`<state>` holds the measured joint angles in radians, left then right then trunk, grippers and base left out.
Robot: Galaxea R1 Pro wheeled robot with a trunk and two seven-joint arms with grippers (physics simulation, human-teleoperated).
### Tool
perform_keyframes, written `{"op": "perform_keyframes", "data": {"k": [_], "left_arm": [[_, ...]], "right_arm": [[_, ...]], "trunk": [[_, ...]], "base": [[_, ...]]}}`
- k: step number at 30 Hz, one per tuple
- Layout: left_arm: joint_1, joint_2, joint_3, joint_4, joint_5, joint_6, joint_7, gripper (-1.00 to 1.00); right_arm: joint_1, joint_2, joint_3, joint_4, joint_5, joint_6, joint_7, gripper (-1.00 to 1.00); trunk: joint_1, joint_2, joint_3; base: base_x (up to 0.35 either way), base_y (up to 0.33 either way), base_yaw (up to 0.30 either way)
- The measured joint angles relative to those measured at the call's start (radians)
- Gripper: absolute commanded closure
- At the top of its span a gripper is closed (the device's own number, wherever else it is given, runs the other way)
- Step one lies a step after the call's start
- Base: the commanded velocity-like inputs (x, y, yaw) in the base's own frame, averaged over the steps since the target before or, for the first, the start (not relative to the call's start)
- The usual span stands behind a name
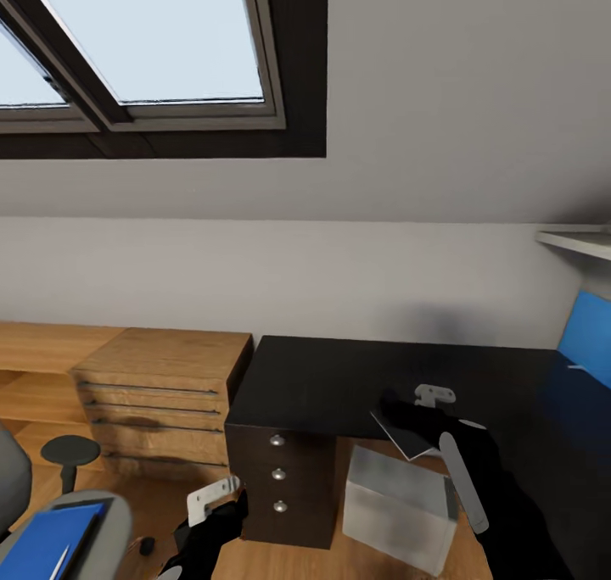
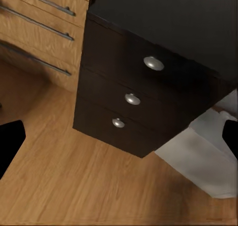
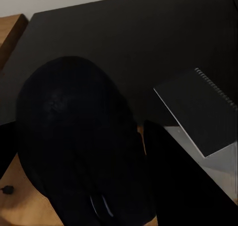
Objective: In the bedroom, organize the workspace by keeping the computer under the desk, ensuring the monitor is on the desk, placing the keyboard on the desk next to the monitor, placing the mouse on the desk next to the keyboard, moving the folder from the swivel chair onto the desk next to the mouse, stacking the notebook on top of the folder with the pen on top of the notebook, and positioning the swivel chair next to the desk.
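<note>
The right pincer (image 1: 434,396) held the black mouse (image 3: 82,146) clamped between its fingers, with the table (image 1: 339,381) top just below and ahead.

Black desk (image 1: 339,385) – notebook (image 1: 406,434) overhanging its front edge, wooden floor (image 2: 64,181) – computer (image 1: 399,508)

1. The left arm is seen low in the head view, black-sleeved, its wrist angled upward.
2. The left gripper (image 1: 222,491) is held above the floor in front of the drawer unit; its dark fingertips (image 2: 10,144) are spread far apart at the edges of the left wrist view, with nothing between them.
3. The right arm is extended forward over the desk's front edge.
4. The right gripper (image 1: 406,415) is closed around the mouse (image 3: 82,141).
</note>
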<state>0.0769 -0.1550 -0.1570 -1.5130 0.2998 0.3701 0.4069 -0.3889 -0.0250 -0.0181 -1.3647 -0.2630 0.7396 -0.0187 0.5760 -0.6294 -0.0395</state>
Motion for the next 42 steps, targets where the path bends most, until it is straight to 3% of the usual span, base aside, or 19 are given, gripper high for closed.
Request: {"op": "perform_keyframes", "data": {"k": [3,6,8,10,12,14,15,18,28,37,39,42], "left_arm": [[0.0,-0.002,-0.009,0.044,-0.001,-0.002,-0.001,-1.0],[0.0,0.001,-0.051,0.114,0.0,-0.006,0.001,-1.0],[0.0,0.001,-0.057,0.154,-0.002,-0.018,0.002,-1.0],[0.0,0.002,-0.058,0.224,-0.001,-0.1,-0.004,-1.0],[0.0,0.023,-0.06,0.366,0.0,-0.21,-0.005,-1.0],[-0.001,0.03,-0.062,0.404,-0.001,-0.227,-0.005,-1.0],[-0.001,0.032,-0.062,0.409,-0.001,-0.229,-0.005,-1.0],[-0.001,0.064,-0.06,0.427,0.001,-0.239,-0.006,-1.0],[-0.001,0.076,-0.055,0.431,0.004,-0.241,-0.005,-1.0],[-0.001,0.076,-0.056,0.431,0.005,-0.241,-0.004,-1.0],[0.0,0.076,-0.056,0.431,0.005,-0.241,-0.004,-1.0],[0.0,0.076,-0.055,0.431,0.005,-0.242,-0.004,-1.0]], "right_arm": [[0.0,-0.001,0.0,0.0,0.0,0.0,0.0,1.0],[0.0,-0.001,-0.001,-0.002,0.0,0.0,0.0,1.0],[0.0,-0.001,-0.001,-0.003,0.0,0.0,-0.001,1.0],[0.0,-0.001,-0.014,-0.003,0.001,0.014,-0.004,1.0],[0.0,0.0,-0.034,0.0,0.002,0.035,-0.004,1.0],[0.0,0.001,-0.037,0.001,0.002,0.037,-0.005,1.0],[0.0,0.001,-0.037,0.002,0.002,0.037,-0.006,1.0],[0.0,0.009,-0.037,0.024,0.007,0.032,-0.098,1.0],[-0.001,0.075,-0.038,0.063,0.005,-0.064,-0.242,1.0],[0.0,0.107,-0.035,0.087,0.004,-0.09,-0.258,1.0],[0.0,0.133,-0.028,0.089,0.002,-0.091,-0.259,1.0],[-0.001,0.142,-0.028,0.09,0.003,-0.093,-0.257,1.0]], "trunk": [[0.0,0.0,0.002],[0.0,0.0,0.004],[0.0,0.0,0.006],[0.0,0.0,0.007],[0.0,0.0,0.009],[0.0,0.0,0.01],[0.0,0.0,0.011],[0.0,0.0,0.013],[0.0,0.0,0.021],[0.0,0.0,0.025],[0.0,0.0,0.025],[0.0,0.0,0.025]], "base": [[0.0,0.0,-0.263],[0.0,0.0,-0.263],[0.0,0.0,-0.264],[0.0,0.0,-0.265],[0.0,0.0,-0.266],[0.0,0.0,-0.266],[0.0,0.0,-0.267],[0.0,0.0,-0.267],[0.0,0.0,-0.268],[0.0,0.0,-0.163],[0.0,0.0,-0.003],[-0.039,0.135,-0.053]]}}
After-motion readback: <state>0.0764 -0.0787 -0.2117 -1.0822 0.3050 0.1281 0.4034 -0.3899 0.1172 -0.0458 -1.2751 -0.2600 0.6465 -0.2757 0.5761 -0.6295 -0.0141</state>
